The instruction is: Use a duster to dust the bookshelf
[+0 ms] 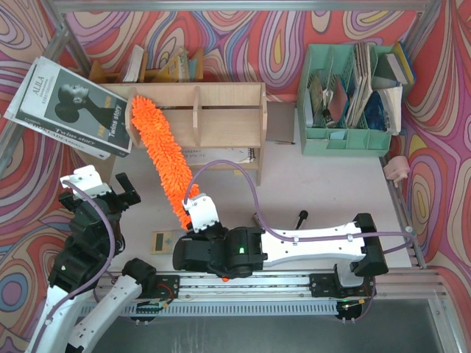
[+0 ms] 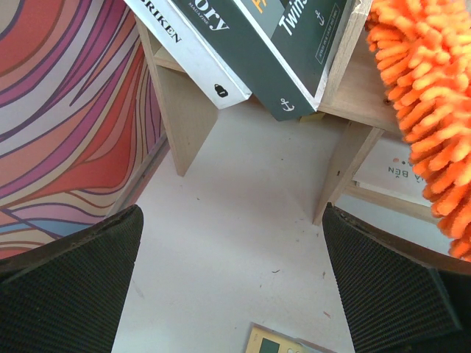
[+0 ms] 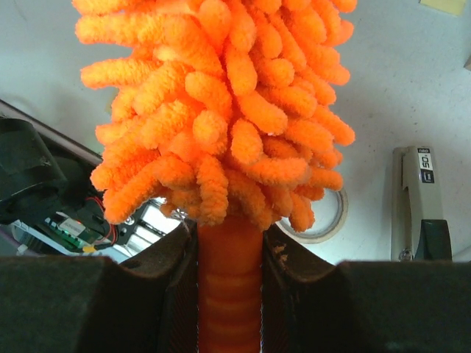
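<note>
The plywood bookshelf [image 1: 221, 118] stands at the table's back centre; its legs [image 2: 344, 165] show in the left wrist view. The fluffy orange duster [image 1: 163, 158] slants from my right gripper [image 1: 194, 212] up to the shelf's left end, its tip lying on the left compartment. It also fills the right wrist view [image 3: 221, 103] and the left wrist view's right edge [image 2: 430, 110]. My right gripper [image 3: 229, 246] is shut on the duster's smooth orange handle [image 3: 229, 287]. My left gripper [image 1: 118, 193] is open and empty [image 2: 232, 220] over the table, left of the duster.
Magazines [image 1: 70, 107] lean on the shelf's left end. A mint green file organizer [image 1: 346, 95] stands back right. A spiral notebook [image 1: 221, 154] lies under the shelf. A small yellow card [image 1: 163, 241], a stapler [image 3: 421, 202] and a tape ring [image 3: 327, 220] lie near the arms.
</note>
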